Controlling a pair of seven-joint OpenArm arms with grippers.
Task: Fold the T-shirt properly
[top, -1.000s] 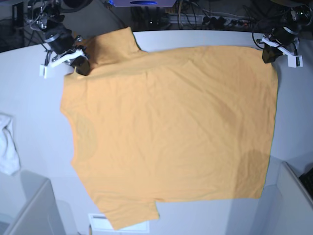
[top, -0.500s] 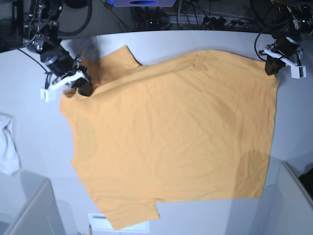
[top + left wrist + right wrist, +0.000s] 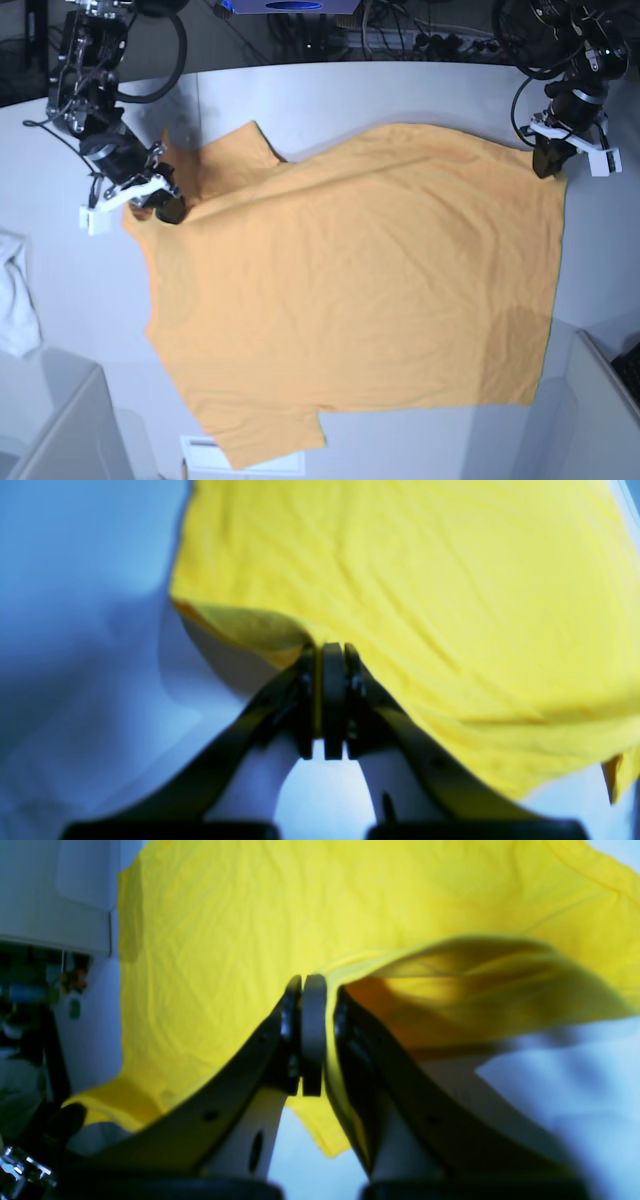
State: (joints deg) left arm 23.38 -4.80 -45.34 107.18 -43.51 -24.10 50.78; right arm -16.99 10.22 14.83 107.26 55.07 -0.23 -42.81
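The orange T-shirt [image 3: 360, 280] lies spread over the grey table, its far edge lifted off the surface. No black marks show on the visible side. My left gripper [image 3: 547, 160] is shut on the far right corner of the shirt; in the left wrist view [image 3: 330, 652] the jaws pinch the raised fabric [image 3: 400, 580]. My right gripper [image 3: 168, 208] is shut on the far left shoulder by the sleeve; in the right wrist view [image 3: 310, 985] the cloth [image 3: 250, 930] hangs lifted from the closed jaws.
A small white cloth [image 3: 15, 300] lies at the table's left edge. A white paper label [image 3: 200, 450] peeks from under the near sleeve. Grey bins [image 3: 60, 420] stand at the near corners. Cables and equipment crowd the far edge [image 3: 400, 40].
Both grippers have pulled the shirt's far edge toward the near side and lifted it. The far sleeve and top edge have shifted nearer; the right gripper moved down further than the left.
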